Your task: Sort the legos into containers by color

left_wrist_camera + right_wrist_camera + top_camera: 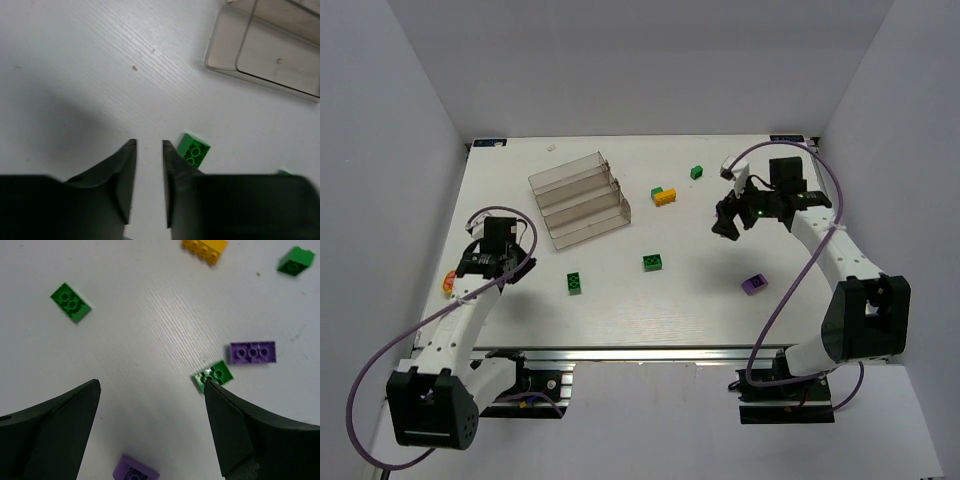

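The clear stepped tray [578, 198] stands at the back left of the table, and its near corner shows in the left wrist view [270, 55]. Green bricks lie at mid-table [653, 262], front left [575, 283] and the back [697, 172]. A yellow brick [665, 196] lies right of the tray, and a purple brick [754, 284] lies front right. My left gripper [525, 266] [148, 144] is narrowly open and empty, with a green brick [195, 149] just right of its right finger. My right gripper [727, 224] [150, 385] is wide open above the table. Below it lie a green brick [212, 375], purple bricks [252, 352] [135, 471], a green brick [70, 302] and a yellow brick [204, 247].
An orange object [449, 283] lies at the table's left edge beside my left arm. White walls close in the table on the left, back and right. Another green brick [296, 261] lies at the top right of the right wrist view.
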